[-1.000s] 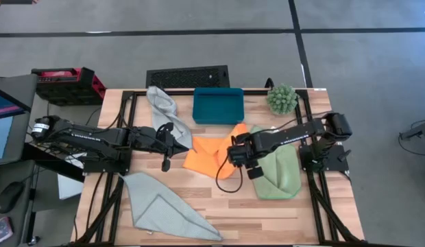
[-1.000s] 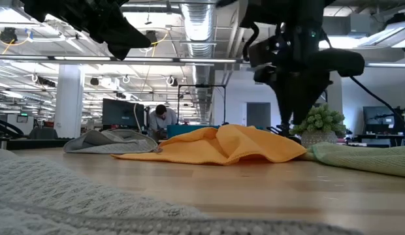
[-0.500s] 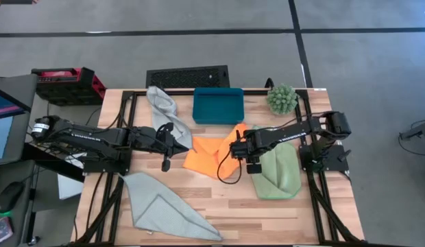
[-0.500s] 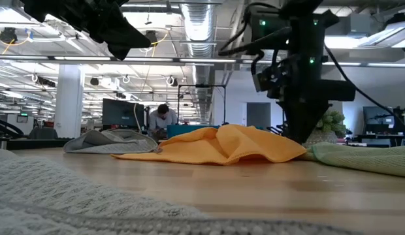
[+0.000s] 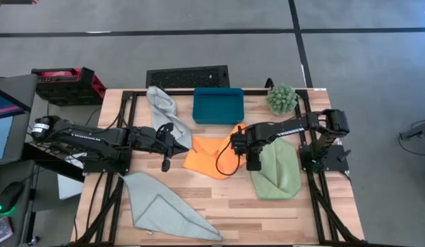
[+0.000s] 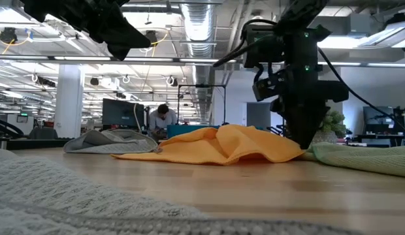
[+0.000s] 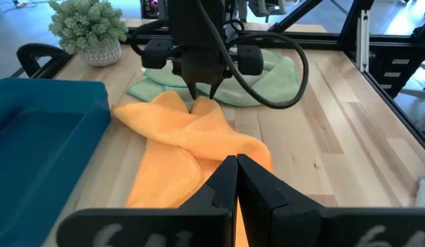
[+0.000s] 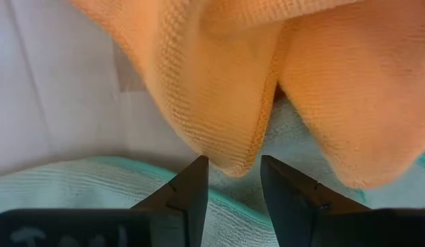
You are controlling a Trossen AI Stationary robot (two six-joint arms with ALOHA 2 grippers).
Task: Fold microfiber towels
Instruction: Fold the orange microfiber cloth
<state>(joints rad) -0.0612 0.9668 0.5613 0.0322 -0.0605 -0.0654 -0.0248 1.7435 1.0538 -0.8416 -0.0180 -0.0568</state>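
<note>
The right gripper (image 5: pixel 244 145) hangs over the right-hand edge of the orange towel (image 5: pixel 211 155), near the middle of the table (image 5: pixel 267 213), its fingers (image 8: pixel 192 189) spread apart and pointing down, with a hanging fold of the orange cloth just at their tips; the wrist view shows the fold between the two tips, but not squeezed by them. In the left wrist view the same gripper (image 7: pixel 202 92) stands upright on the crumpled ridge of the orange towel (image 7: pixel 192 147), with the light green towel (image 7: pixel 267 82) lying behind it. The green towel (image 5: pixel 277 171) is spread toward the table's right edge, its near margin touching or slightly under the orange one. The left gripper (image 5: pixel 187 145) waits just off the orange towel's left side, above the table, its fingers (image 7: pixel 223 182) pressed together and holding nothing. One grey-blue towel (image 5: pixel 161 106) lies bunched near the back edge, just left of the teal tray (image 5: pixel 218 104), and the other grey-blue towel (image 5: pixel 161 206) lies partly folded at the front left corner. A spiky green plant (image 5: pixel 282 99) sits at the back right corner. In the low view a person (image 6: pixel 162 119) is at a desk far behind the table.
</note>
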